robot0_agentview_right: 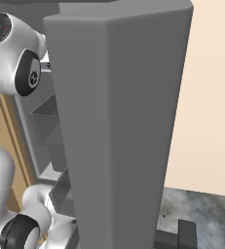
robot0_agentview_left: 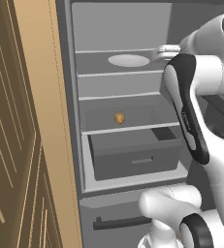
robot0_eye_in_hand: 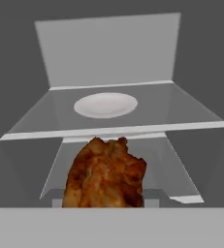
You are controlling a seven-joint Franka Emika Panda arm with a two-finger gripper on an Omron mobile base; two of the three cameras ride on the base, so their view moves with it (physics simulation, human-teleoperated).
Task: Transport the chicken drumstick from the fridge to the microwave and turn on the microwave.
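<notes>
Filling near view before tool: chicken drumstick (robot0_eye_in_hand: 105, 174), fingertips partly hidden.

Colour-wise: the tall open fridge (robot0_agentview_left: 133, 145) is mid grey all over, pale grey shelves, darker grey drawer (robot0_agentview_left: 133, 157). Round plate (robot0_eye_in_hand: 105, 104) is plain white. Chicken drumstick (robot0_eye_in_hand: 105, 174) is mottled reddish-brown with orange patches. Small ball-shaped food (robot0_agentview_left: 119, 117) is tan-orange.
</notes>
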